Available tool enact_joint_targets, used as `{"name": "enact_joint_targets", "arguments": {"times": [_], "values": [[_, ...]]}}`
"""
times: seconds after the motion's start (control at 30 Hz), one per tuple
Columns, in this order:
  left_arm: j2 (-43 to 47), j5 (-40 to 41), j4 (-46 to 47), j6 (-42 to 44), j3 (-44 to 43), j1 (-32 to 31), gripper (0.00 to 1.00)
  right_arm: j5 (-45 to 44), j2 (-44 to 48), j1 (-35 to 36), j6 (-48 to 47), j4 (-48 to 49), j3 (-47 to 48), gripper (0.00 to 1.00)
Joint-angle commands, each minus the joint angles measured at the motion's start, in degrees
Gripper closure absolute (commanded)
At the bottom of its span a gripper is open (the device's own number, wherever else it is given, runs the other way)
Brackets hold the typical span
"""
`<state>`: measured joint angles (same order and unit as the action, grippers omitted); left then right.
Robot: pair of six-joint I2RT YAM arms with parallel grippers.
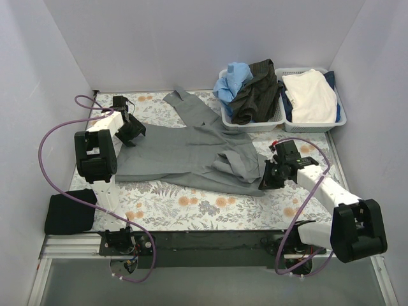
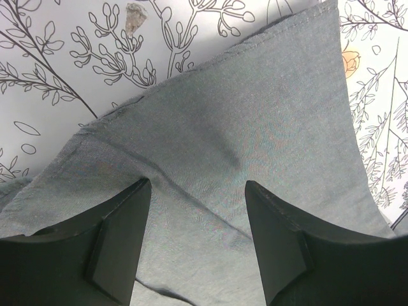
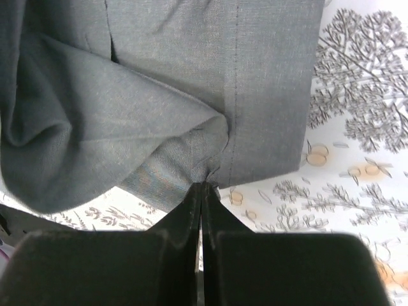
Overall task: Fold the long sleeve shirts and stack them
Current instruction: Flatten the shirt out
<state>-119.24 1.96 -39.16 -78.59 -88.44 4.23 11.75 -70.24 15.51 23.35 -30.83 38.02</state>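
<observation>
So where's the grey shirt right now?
In the top view the grey shirt lies spread mid-table, in front of the white baskets, between the left gripper and the right gripper, whose shut fingers pinch its edge.

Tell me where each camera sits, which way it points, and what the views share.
Top external: above and behind, looking down on the table, grey shirt and baskets; left arm and right arm show.
Left wrist: on the left arm, looking down past the open left gripper onto the shirt.
Right wrist: on the right arm, facing the right gripper shut on the shirt's edge.
Shared: all three show the shirt.
</observation>
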Motion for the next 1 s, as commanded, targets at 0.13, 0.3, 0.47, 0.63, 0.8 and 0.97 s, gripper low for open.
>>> {"name": "enact_joint_targets", "arguments": {"times": [0.13, 0.3, 0.47, 0.63, 0.8, 0.97], "values": [[-1.08, 4.02, -4.0, -0.07, 1.96, 1.31, 0.39, -2.61, 8.26, -0.39, -3.57, -12.76, 0.83, 0.99], [-1.52, 3.58, -3.91, -0.87, 1.43, 1.31, 0.39, 1.87, 8.98, -0.3, -3.67, -15.04, -0.32, 0.99], [-0.38, 1.74, -4.0, -0.52, 1.43, 1.39, 0.39, 4.25, 8.01, -0.3, -4.8, -15.49, -0.58, 0.91], [9.1, 2.17, -5.75, 0.28, 4.85, 1.31, 0.36, 5.56, 3.62, -0.3, -4.99, -13.12, 1.88, 0.89], [20.08, 2.96, -7.42, -0.16, 14.07, 1.22, 0.34, 5.83, 1.6, -0.39, -5.42, -11.27, 1.62, 0.89], [30.71, 4.02, -9.97, -0.07, 25.31, 1.31, 0.35, 6.09, 0.72, -0.3, -5.95, -10.74, 1.36, 0.89]]}}
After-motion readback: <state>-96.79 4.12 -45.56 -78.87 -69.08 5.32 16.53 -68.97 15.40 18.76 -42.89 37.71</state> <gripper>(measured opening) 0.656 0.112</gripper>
